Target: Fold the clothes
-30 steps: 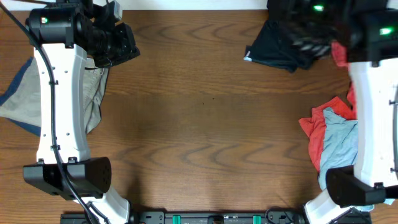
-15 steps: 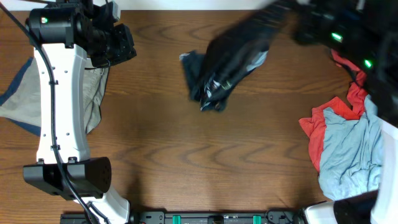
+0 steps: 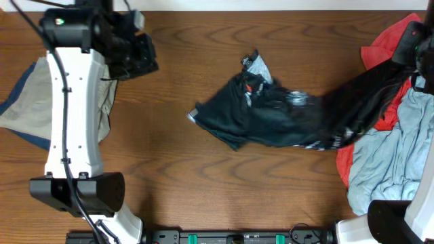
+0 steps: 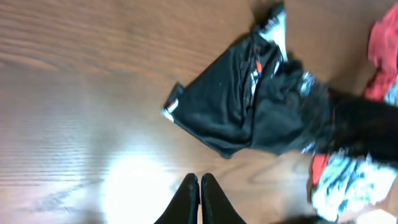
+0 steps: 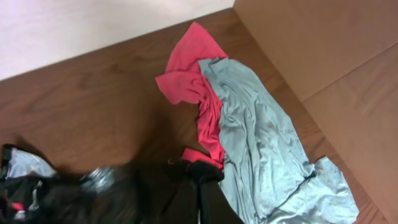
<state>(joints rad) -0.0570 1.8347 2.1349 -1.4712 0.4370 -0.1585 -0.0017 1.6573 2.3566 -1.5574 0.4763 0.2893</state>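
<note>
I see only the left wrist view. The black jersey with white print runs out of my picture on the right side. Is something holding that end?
Observer: Yes. The right wrist view shows the right pincer shut on the black jersey with white print.
Operator: What is the blurred heap at my right edge?
Observer: A plain red garment with a light-blue garment lying over part of it.
Operator: Is anything outside my picture on the left?
Observer: A tan garment with a dark-blue edge lies there, partly beneath the left arm.

Dark wood-grain table fills the overhead frame; white wall strip along top edge. In the right wrist view, a tan panel at upper right.
</note>
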